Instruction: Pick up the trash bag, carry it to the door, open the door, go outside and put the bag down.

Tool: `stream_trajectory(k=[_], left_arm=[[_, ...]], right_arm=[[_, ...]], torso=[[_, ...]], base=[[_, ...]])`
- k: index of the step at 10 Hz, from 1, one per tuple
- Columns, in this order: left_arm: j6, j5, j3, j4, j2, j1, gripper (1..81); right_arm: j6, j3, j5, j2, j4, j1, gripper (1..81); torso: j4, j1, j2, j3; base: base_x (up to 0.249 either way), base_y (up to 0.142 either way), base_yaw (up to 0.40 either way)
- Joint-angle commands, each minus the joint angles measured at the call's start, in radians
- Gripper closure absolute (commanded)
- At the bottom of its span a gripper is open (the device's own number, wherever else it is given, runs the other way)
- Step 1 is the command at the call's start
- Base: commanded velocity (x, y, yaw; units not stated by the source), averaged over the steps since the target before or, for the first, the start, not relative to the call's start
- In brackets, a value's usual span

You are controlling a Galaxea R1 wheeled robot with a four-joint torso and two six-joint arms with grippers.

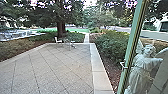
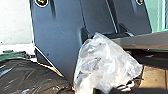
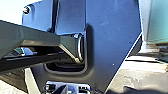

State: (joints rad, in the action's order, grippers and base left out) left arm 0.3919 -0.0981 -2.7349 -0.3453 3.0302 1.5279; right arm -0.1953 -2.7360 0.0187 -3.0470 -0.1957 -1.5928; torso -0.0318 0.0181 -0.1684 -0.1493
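Observation:
In the left wrist view my left gripper (image 2: 112, 90), a dark shape at the picture's edge, is shut on the trash bag's pale, translucent gathered plastic (image 2: 106, 58). The glossy black trash bag (image 2: 32, 77) hangs close beside the robot's dark plate. The green door frame (image 1: 132, 42) rises slanted at the right of the head view, with a light handle (image 1: 123, 65) on it. Whether my right gripper holds anything cannot be made out.
A paved patio (image 1: 55, 67) stretches ahead, bordered by a pale stone edge (image 1: 98, 67). A white chair (image 1: 58, 41) stands at its far end, near a tree trunk (image 1: 61, 28). Bushes (image 1: 113, 45) grow on the right. Behind the door frame stands a winged statue (image 1: 142, 70).

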Motion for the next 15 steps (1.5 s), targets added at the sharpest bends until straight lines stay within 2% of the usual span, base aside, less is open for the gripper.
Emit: stream_trajectory(k=[1,15], left_arm=[[0.004,-0.060,0.004,0.000,0.000,-0.050,81.1],[0.004,-0.060,0.004,0.000,0.004,-0.050,81.1]], right_arm=[[0.001,0.003,0.055,-0.003,-0.004,0.043,1.0],[0.001,0.003,0.055,-0.005,-0.004,0.043,1.0]], torso=[[0.000,0.000,0.000,0.000],[0.000,-0.001,0.000,0.000]], base=[[0.098,0.000,0.000],[0.100,0.000,0.000]])
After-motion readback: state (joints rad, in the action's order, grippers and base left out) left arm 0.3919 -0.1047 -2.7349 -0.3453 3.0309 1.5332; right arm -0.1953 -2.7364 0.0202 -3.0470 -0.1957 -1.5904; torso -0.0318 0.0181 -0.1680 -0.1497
